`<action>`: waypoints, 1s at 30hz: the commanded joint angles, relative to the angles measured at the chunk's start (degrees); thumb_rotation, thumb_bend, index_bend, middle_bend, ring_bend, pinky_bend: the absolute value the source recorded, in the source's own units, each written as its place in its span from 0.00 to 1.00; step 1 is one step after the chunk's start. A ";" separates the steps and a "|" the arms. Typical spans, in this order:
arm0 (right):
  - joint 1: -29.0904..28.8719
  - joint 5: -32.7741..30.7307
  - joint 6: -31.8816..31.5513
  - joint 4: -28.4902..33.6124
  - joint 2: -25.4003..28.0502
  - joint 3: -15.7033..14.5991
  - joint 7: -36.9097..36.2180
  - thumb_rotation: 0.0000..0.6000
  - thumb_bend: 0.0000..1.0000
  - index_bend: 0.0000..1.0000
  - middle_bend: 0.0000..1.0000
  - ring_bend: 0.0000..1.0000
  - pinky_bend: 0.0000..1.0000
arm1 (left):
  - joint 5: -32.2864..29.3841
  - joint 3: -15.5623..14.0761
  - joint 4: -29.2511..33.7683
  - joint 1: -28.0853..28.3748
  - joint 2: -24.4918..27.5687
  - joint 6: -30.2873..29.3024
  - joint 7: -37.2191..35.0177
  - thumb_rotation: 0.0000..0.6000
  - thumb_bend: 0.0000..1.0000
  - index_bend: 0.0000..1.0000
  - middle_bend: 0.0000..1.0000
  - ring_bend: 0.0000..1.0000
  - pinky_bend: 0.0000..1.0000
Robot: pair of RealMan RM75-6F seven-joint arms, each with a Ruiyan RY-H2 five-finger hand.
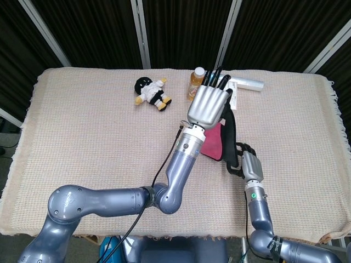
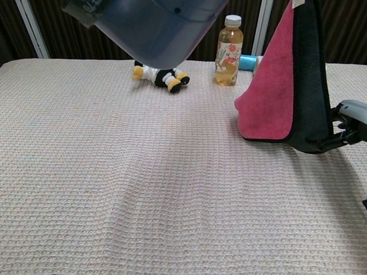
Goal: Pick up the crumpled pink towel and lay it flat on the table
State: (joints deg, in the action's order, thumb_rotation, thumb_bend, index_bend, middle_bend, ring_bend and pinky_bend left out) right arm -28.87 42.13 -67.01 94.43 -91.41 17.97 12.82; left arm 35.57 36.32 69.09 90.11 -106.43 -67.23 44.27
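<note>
Pink towel (image 2: 270, 92) hangs upright above the right half of the table (image 1: 82, 126), which is covered in a beige woven cloth, and we see its dark border running down the right edge. Our left hand (image 1: 208, 104) is raised high over the table and holds the towel's upper part, its dark fingertips pointing away from us. Our right hand (image 1: 245, 163) sits low near the table, gripping the towel's lower dark corner; in the chest view we see it touching that corner at the right edge. Behind the towel we see a bottle of amber drink (image 2: 229, 50) standing upright, a white and light blue tube (image 1: 247, 84) lying near the far edge, and a small black, white and yellow plush toy (image 1: 151, 93) lying on its side, well apart to the left.
</note>
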 commanded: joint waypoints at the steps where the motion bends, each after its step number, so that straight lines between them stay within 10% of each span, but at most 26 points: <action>1: 0.05 0.35 -0.12 0.27 0.20 0.15 -0.20 1.00 0.58 0.71 0.17 0.00 0.00 | 0.18 -0.55 1.05 -0.88 0.63 -0.13 -0.34 1.00 0.57 0.60 0.17 0.00 0.00; 30: -0.81 2.25 -1.21 0.89 3.42 3.21 -0.58 1.00 0.71 0.87 0.23 0.00 0.00 | 4.23 -4.47 14.73 -13.83 12.28 0.15 -9.78 1.00 0.57 0.60 0.17 0.00 0.00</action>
State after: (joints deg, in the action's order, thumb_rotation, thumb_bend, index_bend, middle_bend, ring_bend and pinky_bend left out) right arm -29.62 44.16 -68.08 95.08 -88.16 21.05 12.20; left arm 39.69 32.12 83.51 76.74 -94.50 -67.26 34.94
